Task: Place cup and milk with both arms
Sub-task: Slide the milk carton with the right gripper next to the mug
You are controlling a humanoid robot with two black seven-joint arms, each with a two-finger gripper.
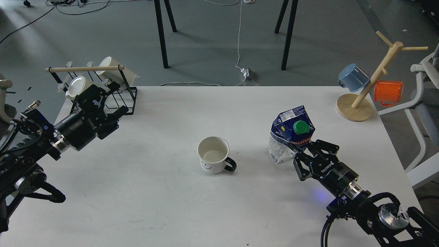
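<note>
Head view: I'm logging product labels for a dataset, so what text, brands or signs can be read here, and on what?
"ASCU", red label, cut off by the fingers: milk.
"MI", white letters, rest hidden: milk.
Fine print on the milk's top and side panels: too small to read.
Smiley face, a sign, no words: cup.
White lettering on the right gripper and left gripper: too blurred to read.
</note>
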